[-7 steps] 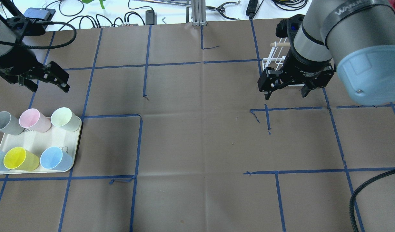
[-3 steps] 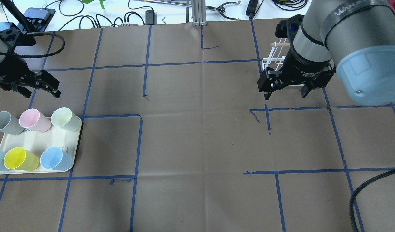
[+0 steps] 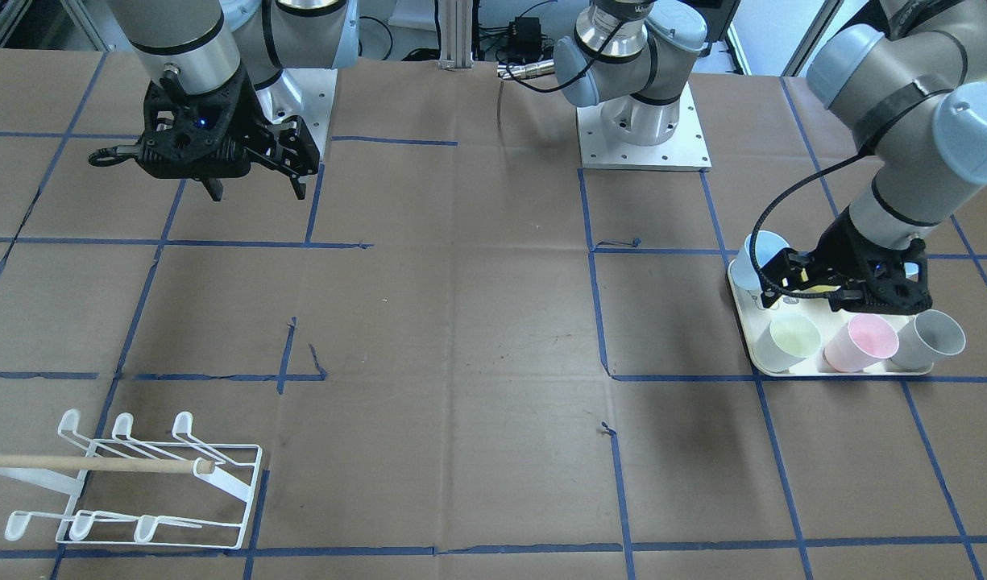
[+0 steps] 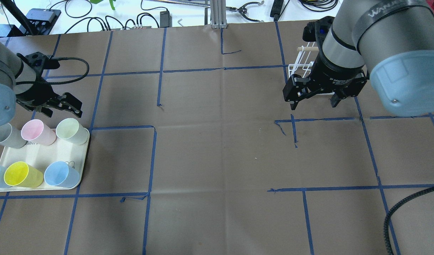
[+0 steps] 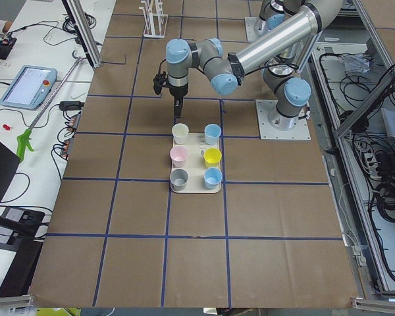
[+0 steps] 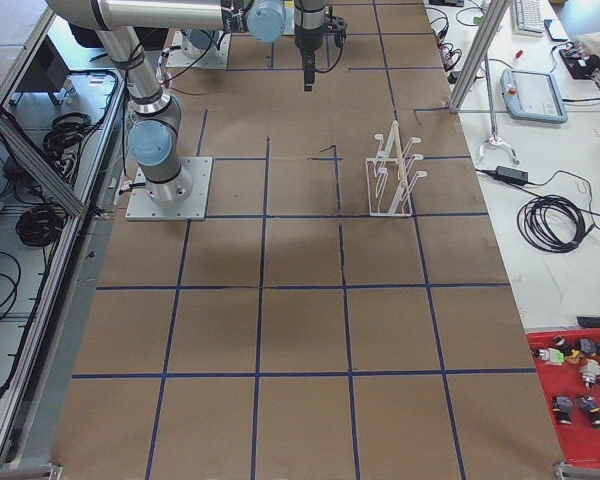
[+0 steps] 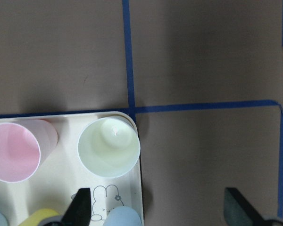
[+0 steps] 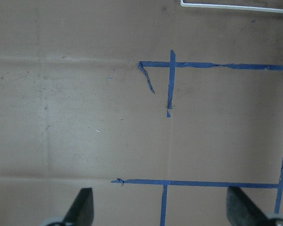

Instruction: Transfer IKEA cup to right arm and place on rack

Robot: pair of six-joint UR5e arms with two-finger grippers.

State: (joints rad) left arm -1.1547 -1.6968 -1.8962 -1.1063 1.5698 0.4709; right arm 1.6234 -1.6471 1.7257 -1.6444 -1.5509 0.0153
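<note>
Several pastel cups stand on a cream tray (image 4: 43, 152) at the table's left: grey (image 4: 4, 134), pink (image 4: 36, 131), pale green (image 4: 71, 130), yellow (image 4: 20, 174) and two blue ones. My left gripper (image 4: 61, 110) is open and empty, above the tray's far edge by the pale green cup (image 7: 109, 147). In the left wrist view that cup lies just ahead of the left finger (image 7: 80, 207). My right gripper (image 4: 314, 101) is open and empty, hanging in front of the white wire rack (image 4: 302, 67). The rack (image 3: 130, 483) holds nothing.
Blue tape lines grid the brown table cover. Both arm bases (image 3: 642, 129) stand at the robot's side. Cables and tools (image 4: 149, 16) lie beyond the far edge. A red parts bin (image 6: 580, 400) sits off the table.
My left gripper has swung and come down toward the tray, ending close to the pale green and pink cups, still open. The right arm has not moved.
</note>
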